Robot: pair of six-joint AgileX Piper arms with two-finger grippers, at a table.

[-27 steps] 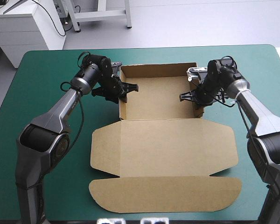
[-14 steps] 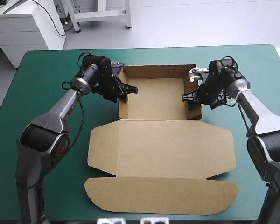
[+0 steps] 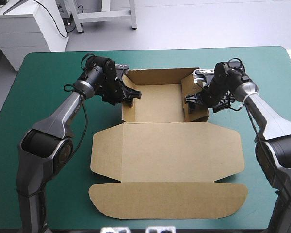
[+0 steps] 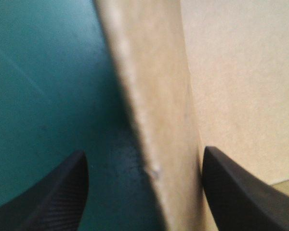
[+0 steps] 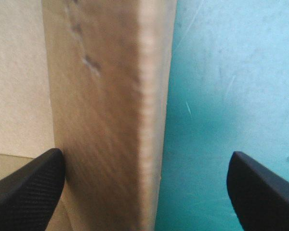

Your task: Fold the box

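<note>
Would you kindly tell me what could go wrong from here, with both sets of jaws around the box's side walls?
1. The left jaws and the right jaws both stand open, astride the left wall and right wall. Neither wall is clamped, so a raised wall might flop back outward.
2. The box lies loose on the teal-green cover, so uneven sideways pushes could slide or twist it.
3. The right wall appears to lean inward, and more pressure may crease it.

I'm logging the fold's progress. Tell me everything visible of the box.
The box is a cut sheet of brown board on the teal-green cover. Its far part stands as an open tray, back and side walls raised; the lid and rounded flap lie flat nearer. The open left gripper straddles the left wall, the open right gripper the right.
</note>
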